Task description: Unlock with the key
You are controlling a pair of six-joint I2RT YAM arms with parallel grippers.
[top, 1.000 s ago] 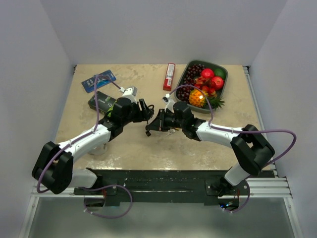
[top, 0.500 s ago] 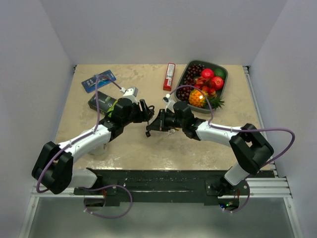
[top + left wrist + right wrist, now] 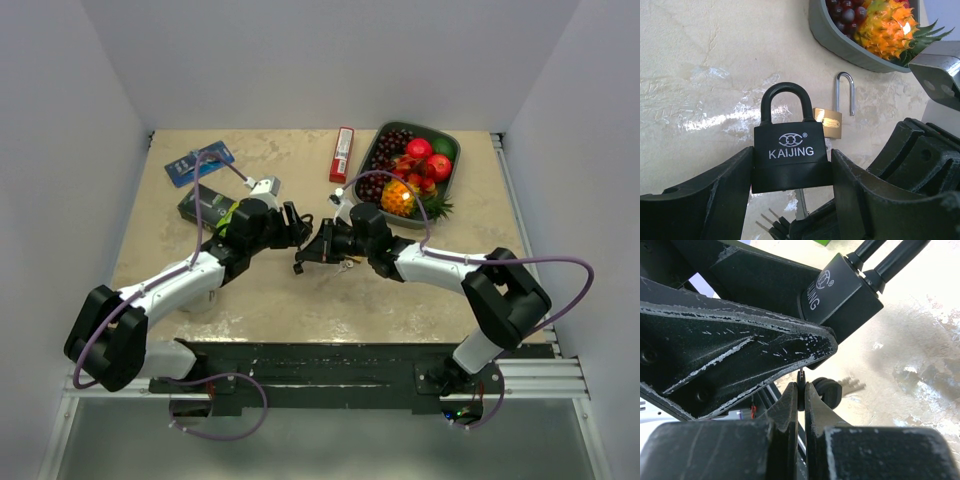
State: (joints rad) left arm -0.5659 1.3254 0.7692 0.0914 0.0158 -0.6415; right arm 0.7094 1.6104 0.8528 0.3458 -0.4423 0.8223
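My left gripper (image 3: 790, 172) is shut on a black KAIJING padlock (image 3: 789, 150) and holds it above the table with its shackle closed. The two grippers meet at mid-table in the top view, left gripper (image 3: 292, 226) and right gripper (image 3: 308, 255). My right gripper (image 3: 801, 390) is shut on the black head of a key (image 3: 801, 382). The key's blade (image 3: 801, 200) points up at the underside of the padlock, right below it. More keys of the same bunch (image 3: 837, 387) hang beside the fingers.
A small brass padlock (image 3: 830, 120) with its shackle open lies on the table beyond the black one. A grey fruit bowl (image 3: 405, 170) stands at the back right. A red packet (image 3: 342, 153), a blue packet (image 3: 198, 162) and a dark box (image 3: 205, 203) lie at the back.
Both grippers have stayed in place, still holding the padlock and key.
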